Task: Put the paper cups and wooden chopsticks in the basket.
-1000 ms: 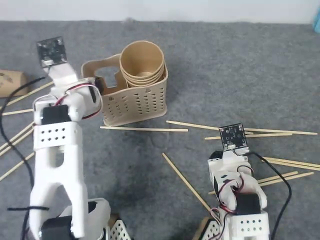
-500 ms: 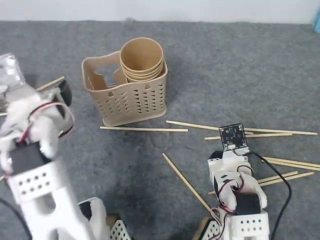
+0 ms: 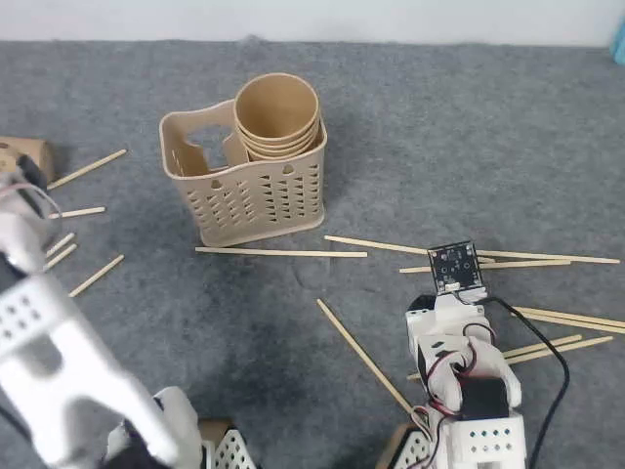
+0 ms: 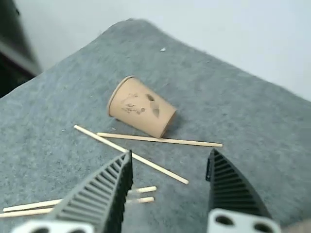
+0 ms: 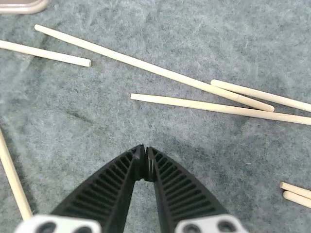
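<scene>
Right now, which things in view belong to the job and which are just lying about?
Job: basket; stacked paper cups in it; loose paper cup on its side; chopsticks scattered around.
Lying about: grey mat; teal thing at the high view's edge.

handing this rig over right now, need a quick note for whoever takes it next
Left gripper: open, empty, above the mat, facing the lying paper cup and the chopsticks beside it.
Right gripper: shut, empty, low over the mat among more chopsticks.
Done: a stack of paper cups stands in one compartment of the basket.
Left to do: the cup on its side at the mat's far left, and every chopstick in sight, scattered on the left, in front of the basket and on the right.
</scene>
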### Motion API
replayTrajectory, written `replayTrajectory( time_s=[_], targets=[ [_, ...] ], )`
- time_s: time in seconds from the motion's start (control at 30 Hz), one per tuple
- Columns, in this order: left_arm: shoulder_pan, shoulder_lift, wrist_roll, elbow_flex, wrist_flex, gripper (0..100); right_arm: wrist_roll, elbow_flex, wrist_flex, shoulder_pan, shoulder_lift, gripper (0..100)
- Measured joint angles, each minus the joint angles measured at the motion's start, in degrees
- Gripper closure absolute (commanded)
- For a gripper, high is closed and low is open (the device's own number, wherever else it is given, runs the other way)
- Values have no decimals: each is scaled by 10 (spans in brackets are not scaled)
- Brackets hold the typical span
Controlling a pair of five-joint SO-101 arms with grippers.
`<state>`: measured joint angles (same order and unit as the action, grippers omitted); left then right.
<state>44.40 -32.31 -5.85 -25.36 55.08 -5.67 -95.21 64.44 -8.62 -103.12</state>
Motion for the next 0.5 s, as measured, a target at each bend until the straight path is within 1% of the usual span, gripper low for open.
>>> replayTrajectory(
  time_s=[0.17, 0.4, 0.5],
  targets=[
    [18, 164, 0, 117, 0, 761, 0, -1, 0, 0, 0, 991],
    [49, 398, 2, 315, 0, 761, 0, -2, 0, 0, 0, 991],
    [61, 489, 36, 400, 0, 761, 0, -2, 0, 0, 0, 991]
  ],
)
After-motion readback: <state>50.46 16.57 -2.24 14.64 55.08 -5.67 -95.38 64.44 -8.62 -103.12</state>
